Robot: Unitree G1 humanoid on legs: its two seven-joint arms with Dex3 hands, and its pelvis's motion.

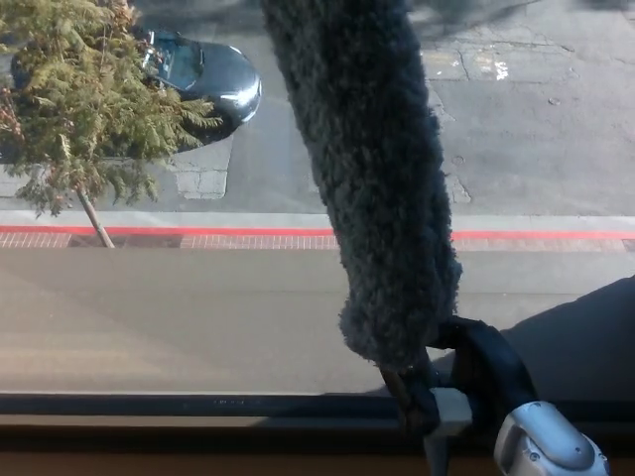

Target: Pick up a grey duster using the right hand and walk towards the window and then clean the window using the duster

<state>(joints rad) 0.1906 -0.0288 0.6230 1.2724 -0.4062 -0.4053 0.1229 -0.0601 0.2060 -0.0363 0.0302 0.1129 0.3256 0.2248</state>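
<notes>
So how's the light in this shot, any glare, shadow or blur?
Head view: bright sun outside, a glint on the car hood; the duster is backlit and dark, its fluff slightly soft; a dark shadow sits lower right beside the right hand.
</notes>
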